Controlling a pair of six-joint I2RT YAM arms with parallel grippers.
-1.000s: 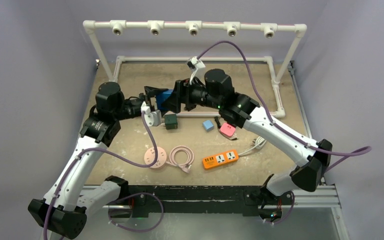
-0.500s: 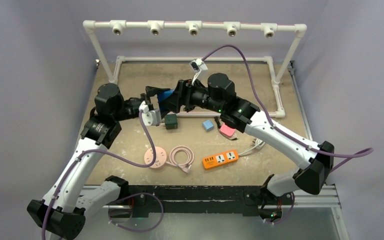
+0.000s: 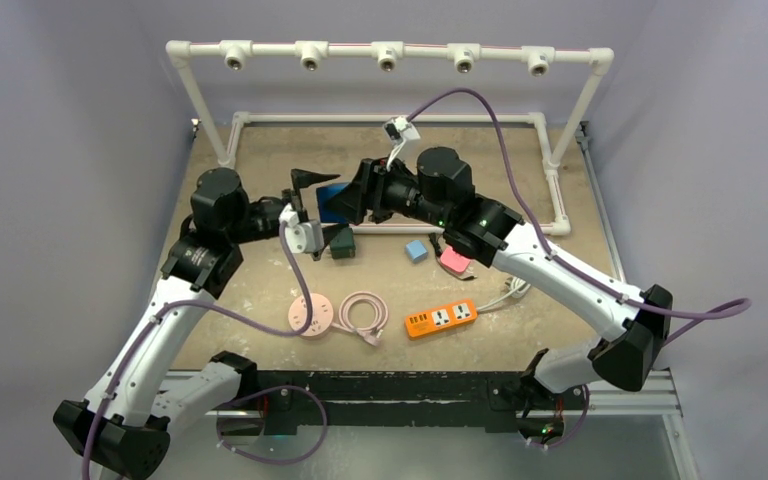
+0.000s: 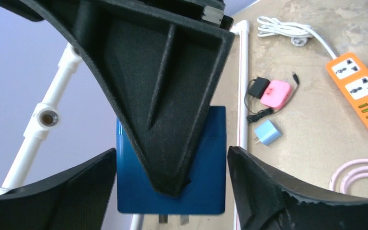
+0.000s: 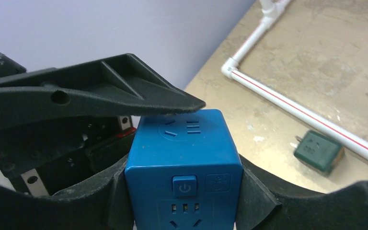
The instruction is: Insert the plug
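Observation:
A blue cube adapter (image 3: 334, 199) with sockets, a power button and metal prongs is held in the air over the back of the table. My right gripper (image 3: 358, 193) is shut on it, its pads pressing both sides of the cube (image 5: 184, 163). My left gripper (image 3: 317, 208) is open and straddles the same cube (image 4: 172, 184), one finger (image 4: 62, 191) on each side with thin gaps. The prongs (image 4: 172, 219) point down in the left wrist view. An orange power strip (image 3: 441, 318) lies at the front.
A dark green adapter (image 3: 343, 246) lies just below the grippers. A light blue charger (image 3: 416, 250), a pink charger (image 3: 454, 259), a white cable (image 3: 510, 290), and a pink round socket (image 3: 312, 313) with its coiled cord (image 3: 363, 312) are on the table. A white pipe frame (image 3: 390, 52) borders the back.
My left gripper's jaws have spread wider around the blue cube. My right arm has barely moved, still holding the cube.

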